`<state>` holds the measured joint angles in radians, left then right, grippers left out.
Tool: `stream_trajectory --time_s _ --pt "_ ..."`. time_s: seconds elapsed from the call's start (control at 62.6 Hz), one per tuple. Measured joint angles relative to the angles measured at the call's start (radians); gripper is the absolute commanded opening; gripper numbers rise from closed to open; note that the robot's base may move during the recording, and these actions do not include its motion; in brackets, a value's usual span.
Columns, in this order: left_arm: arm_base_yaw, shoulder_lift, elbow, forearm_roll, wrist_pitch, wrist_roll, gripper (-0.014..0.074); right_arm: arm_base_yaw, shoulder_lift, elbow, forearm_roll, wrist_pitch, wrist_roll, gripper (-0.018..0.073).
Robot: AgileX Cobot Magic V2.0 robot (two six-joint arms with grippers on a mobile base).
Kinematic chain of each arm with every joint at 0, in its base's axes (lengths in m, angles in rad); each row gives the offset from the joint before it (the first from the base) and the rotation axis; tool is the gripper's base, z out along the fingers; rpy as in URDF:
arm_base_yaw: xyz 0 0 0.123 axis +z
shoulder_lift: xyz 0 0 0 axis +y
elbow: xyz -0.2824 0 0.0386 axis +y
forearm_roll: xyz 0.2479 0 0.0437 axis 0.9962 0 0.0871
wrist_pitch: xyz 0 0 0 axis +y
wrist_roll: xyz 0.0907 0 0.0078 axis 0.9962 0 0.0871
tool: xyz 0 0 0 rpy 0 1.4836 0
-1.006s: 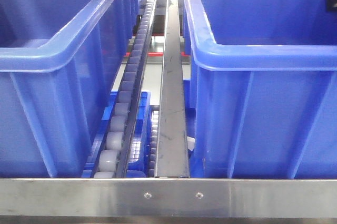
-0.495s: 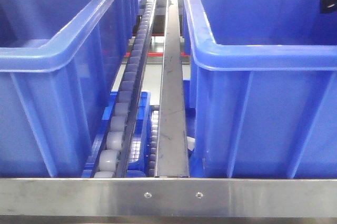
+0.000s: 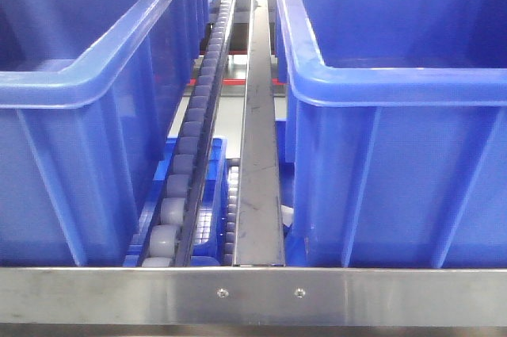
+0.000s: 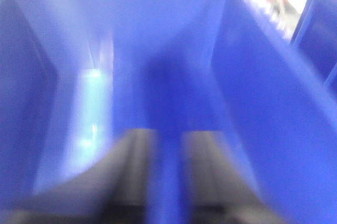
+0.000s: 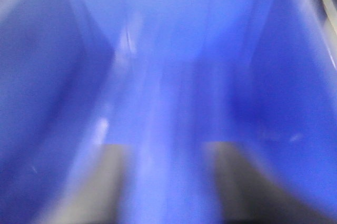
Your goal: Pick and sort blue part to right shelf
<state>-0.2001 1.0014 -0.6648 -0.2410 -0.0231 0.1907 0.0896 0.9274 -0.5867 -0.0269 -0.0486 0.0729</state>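
Observation:
No separate blue part can be made out in any view. In the blurred left wrist view my left gripper hangs inside a blue bin; its two grey fingers stand a narrow gap apart, with only blue showing between them. In the blurred right wrist view my right gripper is inside another blue bin, with its fingers wide apart and the blue bin floor between them. Neither gripper shows in the front view.
The front view shows a large blue bin on the left and another on the right. Between them run a roller track and a grey metal rail. A steel bar crosses the front edge.
Half a second ago dark arm parts showed at the far left and far right edges of the front view; they are now out of sight. The bins and rails have not moved.

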Motion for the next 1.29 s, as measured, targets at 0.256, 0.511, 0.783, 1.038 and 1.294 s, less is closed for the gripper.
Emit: stream_trajectory --time_s 0.256,0.511,0.783,1.038,1.294 --pt "0.002 -0.019 0.000 -0.006 -0.005 0.000 0.0123 0.000 -0.060 0.000 0.027 0.028 0.019 0.0029" --pt "0.088 -0.152 0.034 -0.021 0.029 0.000 0.0124 0.000 -0.164 0.041 0.027 0.120 0.019 0.0029" --pt "0.119 -0.432 0.182 -0.025 0.126 0.000 0.0123 0.000 -0.381 0.180 0.027 0.105 0.020 0.0029" --pt "0.119 -0.722 0.306 -0.025 0.253 0.000 0.0123 0.000 -0.577 0.234 0.027 0.169 0.020 0.0029" --pt "0.119 -0.849 0.335 -0.025 0.262 0.000 0.0123 0.000 -0.629 0.236 0.027 0.207 0.020 0.0029"
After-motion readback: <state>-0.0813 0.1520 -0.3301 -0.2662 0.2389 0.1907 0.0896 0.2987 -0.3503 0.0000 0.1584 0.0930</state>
